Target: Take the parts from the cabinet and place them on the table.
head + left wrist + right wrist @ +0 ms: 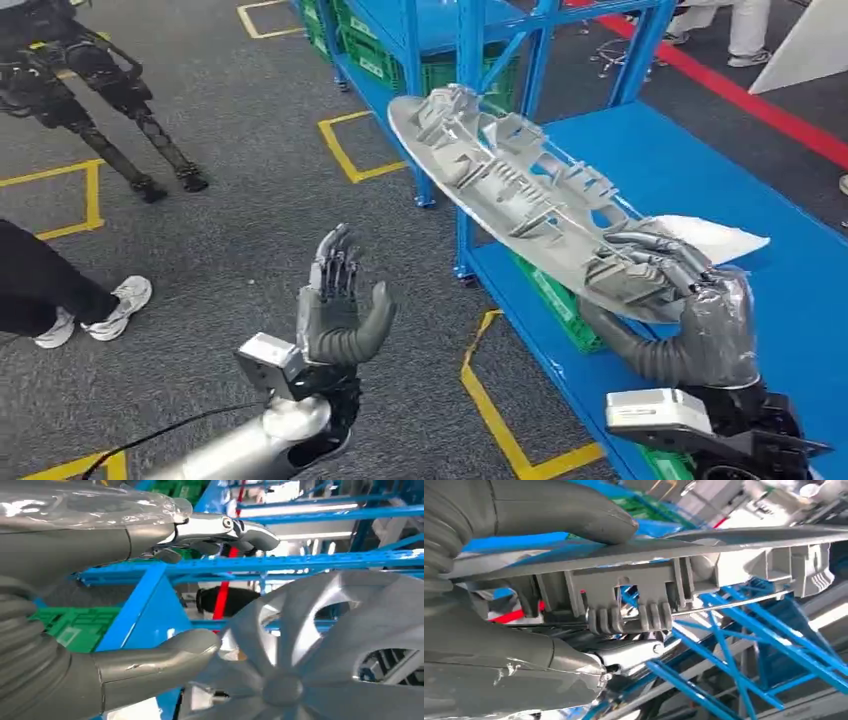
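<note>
A large grey plastic wheel cover (510, 190) hangs tilted over the front of the blue cabinet shelf (700, 160), ribbed back side up. My right hand (690, 310) grips its near rim, thumb on one face and fingers on the other, as the right wrist view shows (674, 575). My left hand (335, 300) is raised to the left of the part, fingers spread and holding nothing, a gap away from it. The left wrist view looks at the cover's spoked face (310, 655) past my left hand (150, 665).
The blue cabinet frame (470, 60) stands ahead with green crates (370, 50) on its lower levels. A white sheet (715, 235) lies on the shelf. A person's shoes (115, 305) are at the left, another robot's legs (110, 110) at the far left. Yellow floor marks (350, 150) cross the grey carpet.
</note>
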`<act>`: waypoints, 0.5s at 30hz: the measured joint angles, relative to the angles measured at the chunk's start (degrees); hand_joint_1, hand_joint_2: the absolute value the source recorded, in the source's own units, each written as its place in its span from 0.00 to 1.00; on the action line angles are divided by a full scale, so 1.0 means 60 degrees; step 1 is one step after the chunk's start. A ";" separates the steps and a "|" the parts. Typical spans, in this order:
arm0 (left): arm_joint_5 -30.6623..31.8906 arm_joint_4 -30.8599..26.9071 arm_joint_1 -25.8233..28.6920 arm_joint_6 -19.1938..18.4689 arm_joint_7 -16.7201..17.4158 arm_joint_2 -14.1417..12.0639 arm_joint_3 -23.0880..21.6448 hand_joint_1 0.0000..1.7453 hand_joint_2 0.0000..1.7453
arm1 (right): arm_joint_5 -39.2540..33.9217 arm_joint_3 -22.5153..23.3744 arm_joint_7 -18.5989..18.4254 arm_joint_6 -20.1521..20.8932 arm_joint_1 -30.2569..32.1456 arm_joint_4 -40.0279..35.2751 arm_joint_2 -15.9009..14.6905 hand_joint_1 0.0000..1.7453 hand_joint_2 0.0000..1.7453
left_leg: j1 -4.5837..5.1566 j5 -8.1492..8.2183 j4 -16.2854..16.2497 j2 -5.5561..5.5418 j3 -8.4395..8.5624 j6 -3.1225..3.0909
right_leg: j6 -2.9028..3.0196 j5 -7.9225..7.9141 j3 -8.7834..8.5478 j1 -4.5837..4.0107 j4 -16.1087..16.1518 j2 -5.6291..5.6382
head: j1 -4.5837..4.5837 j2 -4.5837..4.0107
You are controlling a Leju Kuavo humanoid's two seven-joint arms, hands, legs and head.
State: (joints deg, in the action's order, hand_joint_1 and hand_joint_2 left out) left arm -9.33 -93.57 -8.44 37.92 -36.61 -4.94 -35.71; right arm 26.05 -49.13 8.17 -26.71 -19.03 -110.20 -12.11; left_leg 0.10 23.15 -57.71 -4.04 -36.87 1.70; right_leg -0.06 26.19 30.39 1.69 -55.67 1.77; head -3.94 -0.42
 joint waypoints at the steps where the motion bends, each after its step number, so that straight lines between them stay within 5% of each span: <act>1: 0.0004 0.0000 -0.0044 0.0008 0.0000 -0.0004 0.0000 0.00 1.00 | -0.0018 -0.0004 0.0025 0.0018 -0.0006 0.0000 0.0000 1.00 1.00 | -0.0021 0.0311 -0.0662 0.0324 -0.0367 0.0036 | 0.0065 0.0012 -0.0013 -0.0029 0.0004 -0.0151 | -0.0036 0.0000; 3: 0.0004 0.0000 -0.0039 0.0029 0.0000 -0.0004 0.0000 0.00 1.00 | -0.0051 -0.0004 0.0073 0.0062 -0.0006 0.0007 0.0000 1.00 1.00 | -0.0092 0.0897 -0.2278 0.0552 -0.1274 0.0095 | 0.0112 0.0047 -0.0022 -0.0072 0.0004 -0.0463 | -0.0032 0.0000; 5: 0.0004 0.0000 -0.0024 0.0088 0.0004 -0.0011 0.0000 0.00 1.00 | -0.0088 -0.0004 0.0088 0.0087 -0.0006 0.0022 0.0000 1.00 1.00 | -0.0148 0.0786 -0.2626 0.0599 -0.1541 0.0135 | 0.0119 0.0088 -0.0047 -0.0083 0.0004 -0.0743 | -0.0043 0.0000; 7: 0.0018 0.0000 -0.0023 0.0102 0.0007 -0.0015 0.0000 0.00 1.00 | -0.0091 -0.0004 0.0088 0.0120 -0.0006 0.0051 0.0000 1.00 1.00 | -0.0188 0.0033 -0.1334 0.0704 -0.0897 0.0130 | 0.0084 0.0153 -0.0122 -0.0088 0.0004 -0.0995 | -0.0083 0.0000; 8: 0.0029 0.0000 -0.0024 0.0102 0.0011 -0.0015 0.0000 0.00 1.00 | -0.0102 -0.0004 0.0088 0.0160 -0.0008 0.0058 0.0000 1.00 1.00 | -0.0180 -0.0365 -0.0398 0.1010 -0.0375 0.0102 | 0.0050 0.0202 -0.0182 -0.0095 0.0004 -0.1104 | -0.0094 0.0000; 9: 0.0047 0.0000 -0.0036 0.0102 0.0018 -0.0015 0.0000 0.00 1.00 | -0.0113 -0.0004 0.0091 0.0186 -0.0007 0.0055 0.0000 1.00 1.00 | -0.0120 -0.0456 0.0227 0.1639 -0.0006 0.0070 | -0.0013 0.0252 -0.0206 -0.0151 0.0004 -0.1176 | -0.0153 0.0000; 13: 0.0091 -0.0004 -0.0015 -0.0007 0.0018 -0.0004 0.0000 0.00 1.00 | -0.0113 0.0007 0.0095 0.0211 -0.0019 0.0055 -0.0004 1.00 1.00 | 0.0060 -0.0368 0.0414 0.1150 -0.0004 -0.0191 | -0.0220 0.0389 -0.0345 -0.0194 0.0051 -0.1638 | -0.0021 0.0000; 14: 0.0098 -0.0007 0.0001 -0.0018 0.0018 0.0003 0.0000 0.00 1.00 | -0.0113 0.0018 0.0091 0.0211 -0.0023 0.0055 -0.0004 1.00 1.00 | -0.0067 -0.0396 0.0504 0.0992 0.0104 -0.0275 | -0.0296 0.0514 -0.0298 -0.0124 0.0009 -0.1546 | -0.0011 0.0000; 15: 0.0113 -0.0007 -0.0004 -0.0033 0.0018 0.0004 0.0000 0.00 1.00 | -0.0113 0.0018 0.0080 0.0211 -0.0018 0.0058 -0.0004 1.00 1.00 | -0.0048 -0.0377 0.0524 0.0889 0.0152 -0.0308 | -0.0292 0.0699 -0.0255 -0.0090 -0.0271 -0.0988 | 0.0030 0.0000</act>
State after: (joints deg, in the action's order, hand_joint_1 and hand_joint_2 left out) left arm -8.65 -93.61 -8.46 37.72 -36.50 -4.92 -35.71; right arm 25.38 -49.02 8.65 -25.44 -19.14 -109.85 -12.13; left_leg -0.19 20.89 -54.57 1.29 -35.96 -0.14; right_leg -1.81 30.38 28.86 1.15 -57.29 -4.16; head -3.76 -0.42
